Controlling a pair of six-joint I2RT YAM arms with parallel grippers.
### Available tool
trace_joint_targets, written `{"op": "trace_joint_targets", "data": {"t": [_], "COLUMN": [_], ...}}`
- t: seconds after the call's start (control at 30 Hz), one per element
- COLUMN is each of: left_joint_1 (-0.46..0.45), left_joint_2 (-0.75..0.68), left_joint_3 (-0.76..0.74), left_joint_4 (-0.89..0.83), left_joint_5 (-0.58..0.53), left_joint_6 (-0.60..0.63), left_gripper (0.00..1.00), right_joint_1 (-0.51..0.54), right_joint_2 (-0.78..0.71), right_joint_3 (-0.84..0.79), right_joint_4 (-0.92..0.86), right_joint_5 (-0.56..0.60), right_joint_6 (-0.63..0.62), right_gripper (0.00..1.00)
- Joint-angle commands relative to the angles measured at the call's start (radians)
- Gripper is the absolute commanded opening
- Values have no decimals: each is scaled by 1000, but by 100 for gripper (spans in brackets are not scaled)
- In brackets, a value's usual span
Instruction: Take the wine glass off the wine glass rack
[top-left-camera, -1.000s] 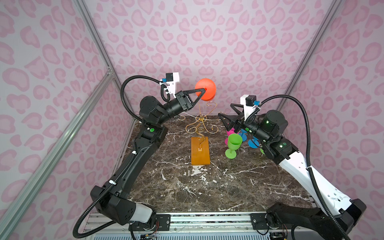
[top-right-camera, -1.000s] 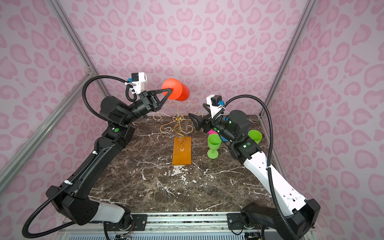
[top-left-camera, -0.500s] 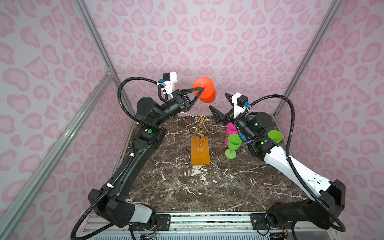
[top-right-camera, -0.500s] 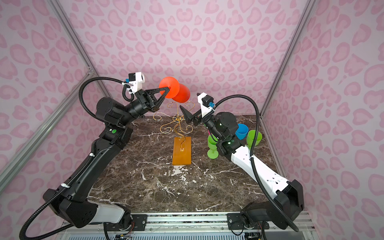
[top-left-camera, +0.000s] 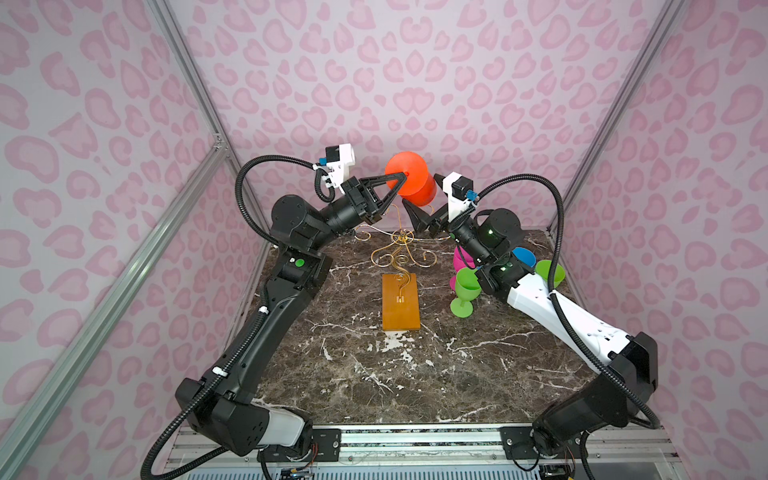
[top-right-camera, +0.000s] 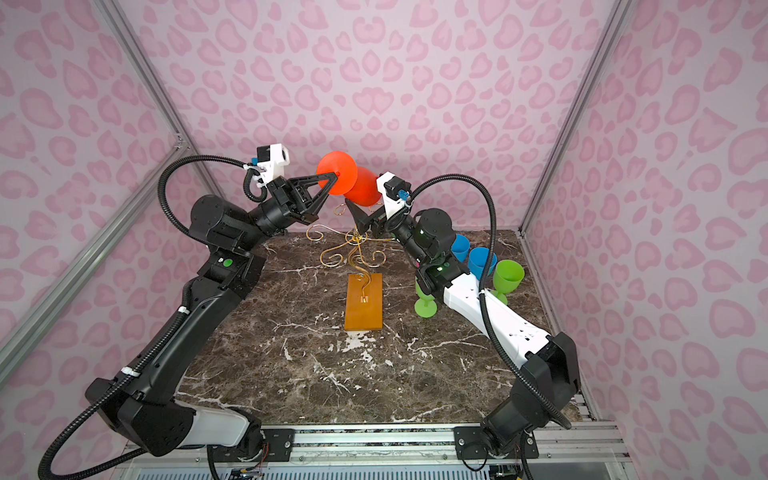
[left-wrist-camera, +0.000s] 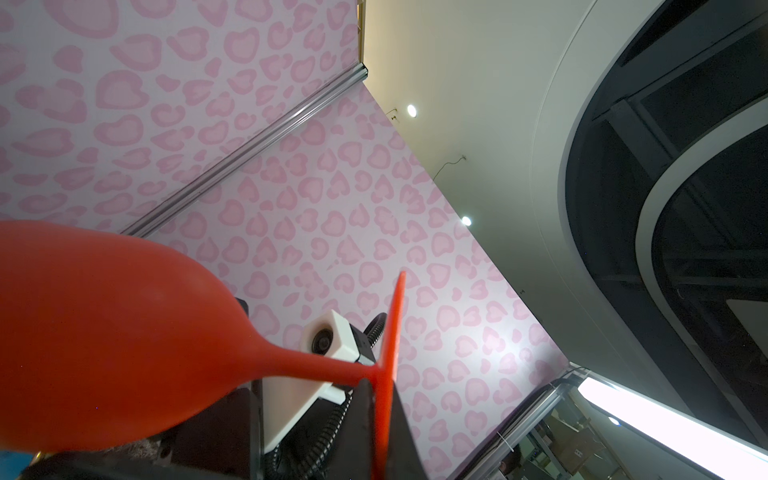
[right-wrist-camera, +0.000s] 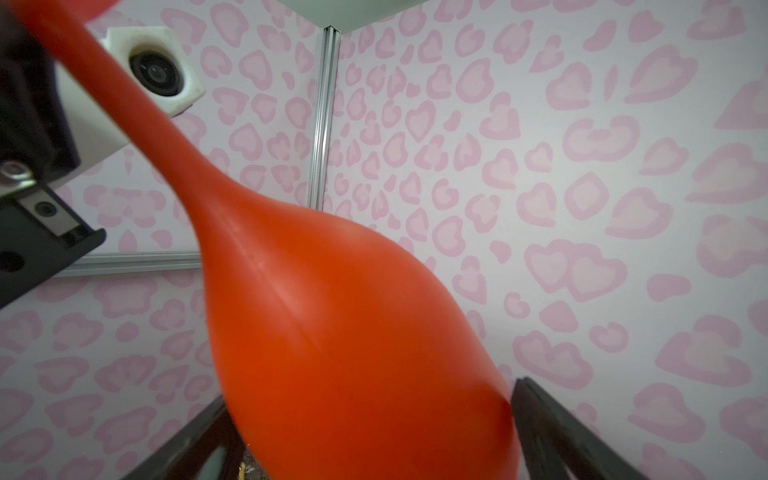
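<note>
Wine glass (top-left-camera: 412, 179) (top-right-camera: 358, 183): orange, held in the air on its side above the top of the rack, near the back wall. Its round foot points toward the left arm and its bowl toward the right arm.
Left gripper (top-left-camera: 401, 178): closed on the flat round foot, just beside the stem, carrying the glass.
Right gripper (right-wrist-camera: 370, 390): jaws spread wide, with one black finger (right-wrist-camera: 552, 428) on each side of the bowl in the right wrist view. Whether they touch the bowl cannot be told.
Wine glass rack (top-left-camera: 400, 253): gold wire scrolls on a curvy stem. It stands on an orange-brown wooden base at the middle of the table, with its curled arms below the glass.
Table (top-left-camera: 374, 374): dark marble with white veins.
Other glasses: two green glasses (top-right-camera: 509, 276), a pink glass (top-left-camera: 459, 259) and two blue glasses (top-right-camera: 482, 259) stand on the table to the right of the rack, partly hidden by the right arm.
</note>
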Motion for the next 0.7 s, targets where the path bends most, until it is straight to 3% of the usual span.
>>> {"op": "trace_joint_targets", "data": {"t": [0.0,0.4,0.67], "left_joint_1": [1,1,1], "left_joint_2": [-1,14,13], "left_joint_3": [0,-3,-6], "left_joint_4": [57,62,74], "left_joint_5": [23,53,58], "left_joint_6": [-31,-76,-91], "left_gripper": [4,4,4], "right_joint_1": [10,31,32], "right_joint_2": [15,36,19], "right_joint_3": [17,71,63], "right_joint_4": [3,-37,-64], "right_joint_5": [24,62,61], "right_joint_6": [-18,-54,-48], "right_gripper": [98,97,85]}}
